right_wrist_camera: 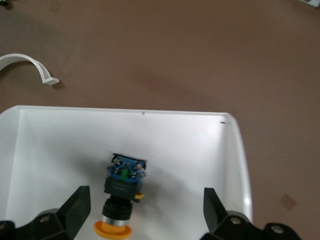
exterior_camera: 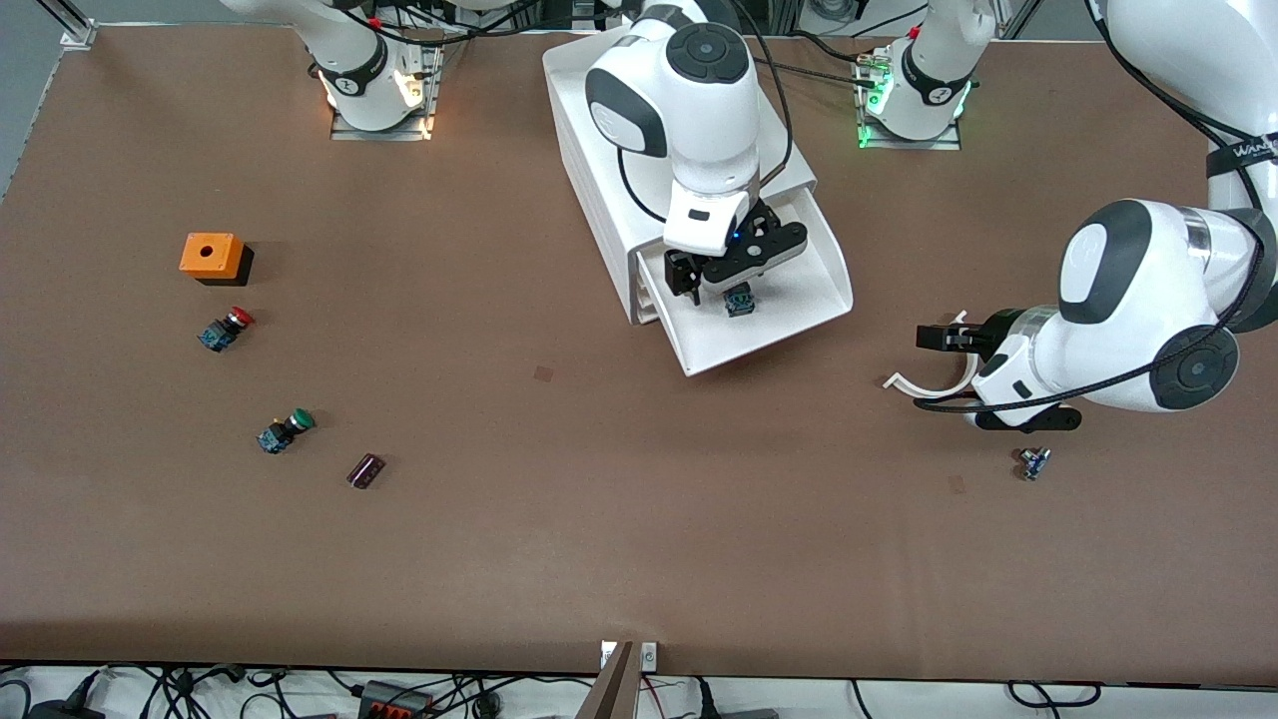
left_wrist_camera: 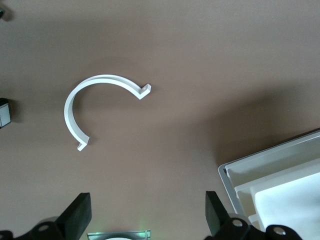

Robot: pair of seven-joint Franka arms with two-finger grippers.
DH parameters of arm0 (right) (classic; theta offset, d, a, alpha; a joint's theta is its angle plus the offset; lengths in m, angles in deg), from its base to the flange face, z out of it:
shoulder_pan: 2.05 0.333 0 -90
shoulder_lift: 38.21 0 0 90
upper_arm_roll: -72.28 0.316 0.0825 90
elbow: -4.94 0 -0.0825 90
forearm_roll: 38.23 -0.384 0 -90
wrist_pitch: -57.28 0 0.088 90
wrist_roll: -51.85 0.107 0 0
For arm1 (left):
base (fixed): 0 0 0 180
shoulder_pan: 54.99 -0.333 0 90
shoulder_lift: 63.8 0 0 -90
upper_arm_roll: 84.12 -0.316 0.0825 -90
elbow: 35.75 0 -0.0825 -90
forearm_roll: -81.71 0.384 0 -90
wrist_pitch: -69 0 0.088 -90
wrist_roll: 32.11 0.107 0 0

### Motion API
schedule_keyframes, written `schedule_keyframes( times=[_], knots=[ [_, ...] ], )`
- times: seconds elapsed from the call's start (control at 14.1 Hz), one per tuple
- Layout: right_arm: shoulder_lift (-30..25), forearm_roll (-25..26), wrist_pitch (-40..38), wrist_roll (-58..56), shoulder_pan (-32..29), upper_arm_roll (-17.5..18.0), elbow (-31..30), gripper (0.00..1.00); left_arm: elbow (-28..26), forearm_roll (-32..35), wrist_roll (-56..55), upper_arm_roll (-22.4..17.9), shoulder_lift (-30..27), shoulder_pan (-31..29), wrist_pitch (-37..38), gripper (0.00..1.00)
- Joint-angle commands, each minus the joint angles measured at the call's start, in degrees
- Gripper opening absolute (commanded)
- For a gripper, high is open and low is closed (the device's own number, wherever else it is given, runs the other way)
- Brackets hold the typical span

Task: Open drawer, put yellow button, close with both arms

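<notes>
**Front view: yellow button lies in the open drawer**

Front view, from its left edge to its right, with the drawer as landmark. Toward the right arm's end of the tabletop, well apart from the drawer, stand an orange box, a red-capped button, a green-capped button and a small dark block.

The drawer, the uppermost of the white cabinet, is pulled out. The yellow button lies on its side on the drawer floor. The right gripper hovers over the drawer, directly above the button, its fingers apart and holding nothing.

Toward the left arm's end, beside the drawer, a white curved strip lies flat on the tabletop. The left gripper hangs over it with fingers spread and empty. A small blue part lies nearer to the front camera than the drawer.
</notes>
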State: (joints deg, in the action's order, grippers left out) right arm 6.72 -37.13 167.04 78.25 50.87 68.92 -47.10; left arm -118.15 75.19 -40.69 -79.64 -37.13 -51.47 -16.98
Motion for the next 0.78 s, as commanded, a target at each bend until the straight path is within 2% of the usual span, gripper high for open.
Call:
schedule_keyframes(
  times=[0.0, 0.35, 0.57, 0.71],
  knots=[
    [-3.16, 0.40, -6.55, 0.41, -4.65, 0.63, 1.68, 1.00, 0.49, 1.60, -6.50, 0.00, 0.31, 3.58, -4.44, 1.00],
    [-4.93, 0.49, -14.29, -0.03, -14.84, 0.63, 1.24, 1.00, -0.30, 1.60, -20.30, 0.26, 3.30, 10.44, -14.20, 1.00],
    [-5.11, 0.32, -19.30, -3.36, -22.66, 0.72, 0.45, 1.00, -5.04, 1.51, -26.57, 0.35, 3.31, 13.26, -22.55, 1.00],
    [-5.11, 0.14, -21.94, -5.38, -28.02, 0.72, 0.45, 1.00, -6.02, 1.33, -27.53, 1.40, 3.13, 13.79, -23.18, 1.00]
  ],
)
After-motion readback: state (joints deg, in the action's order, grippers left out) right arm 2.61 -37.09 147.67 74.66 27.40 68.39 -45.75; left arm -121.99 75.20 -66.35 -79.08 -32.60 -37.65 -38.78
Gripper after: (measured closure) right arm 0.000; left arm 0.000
